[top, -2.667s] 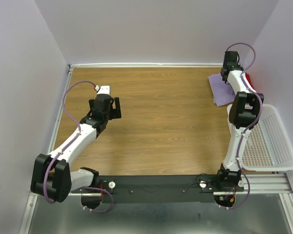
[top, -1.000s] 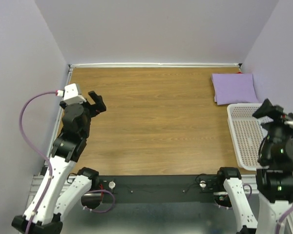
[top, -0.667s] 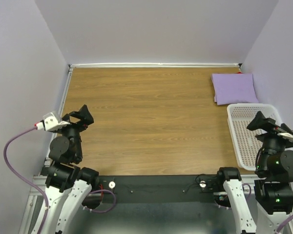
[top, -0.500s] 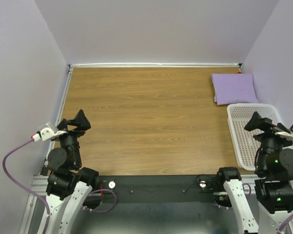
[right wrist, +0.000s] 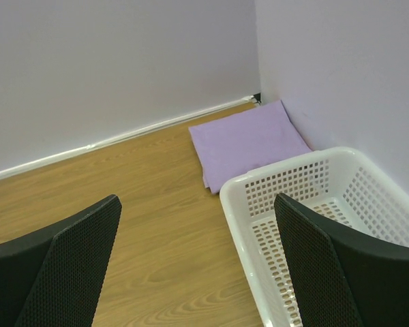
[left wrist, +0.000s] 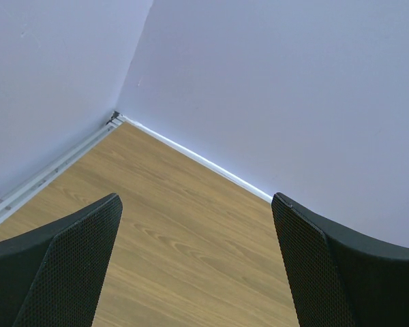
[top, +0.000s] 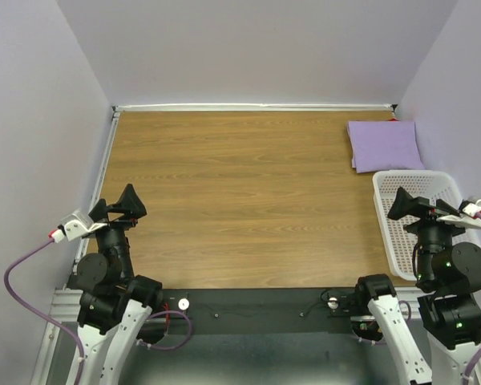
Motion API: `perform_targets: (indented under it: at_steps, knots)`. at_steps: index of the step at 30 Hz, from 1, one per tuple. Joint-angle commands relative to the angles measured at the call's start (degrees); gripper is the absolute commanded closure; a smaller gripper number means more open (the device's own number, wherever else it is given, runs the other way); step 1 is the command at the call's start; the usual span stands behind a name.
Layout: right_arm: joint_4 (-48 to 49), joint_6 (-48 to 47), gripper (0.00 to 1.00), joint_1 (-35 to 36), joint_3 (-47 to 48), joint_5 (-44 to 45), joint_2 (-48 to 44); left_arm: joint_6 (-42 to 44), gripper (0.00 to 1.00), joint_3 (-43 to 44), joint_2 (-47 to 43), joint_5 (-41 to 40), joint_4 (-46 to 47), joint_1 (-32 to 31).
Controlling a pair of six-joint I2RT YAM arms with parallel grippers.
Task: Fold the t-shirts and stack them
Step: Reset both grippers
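Both arms sit folded at the near corners of the bench (top: 240,192). The left gripper (left wrist: 196,204) and the right gripper (right wrist: 198,201) each stand with jaws spread wide and nothing between them. The purple shirt (top: 384,145) lies folded flat in the far right corner, against the side wall and just beyond the white basket (right wrist: 286,167). The red shirt (top: 395,119) shows at most as a speck at the far corner of the purple one, so we judge it lies underneath, though we cannot confirm that.

We think the job looks close to done, so the main risk is any further reach. The right arm has to pass over the basket to get to the stack. A low swing could catch the rim and push the basket into the shirts. An open finger dragging across the top layer would pull the fold apart, and the near left edge already shows loose layers peeking out.

In the earliest frame the right arm is stretched over that corner, covering part of the purple shirt with red visible beside it. The left arm is out over the bench. Now both are drawn back and the stack lies uncovered, in the same place.
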Motion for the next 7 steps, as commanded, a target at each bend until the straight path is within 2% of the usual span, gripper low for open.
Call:
perform_targets:
  at_steps: [1,7]
  knots:
    - [-0.8,-0.5,0.00,1.4,-0.6,-1.6,-1.0,0.2,0.01,-0.3,-0.6,-2.6,1.0,0.2]
    - [-0.8,-0.9,0.00,2.1,-0.3,-2.1,-0.9,0.2,0.01,-0.4,-0.7,-2.8,1.1,0.2]
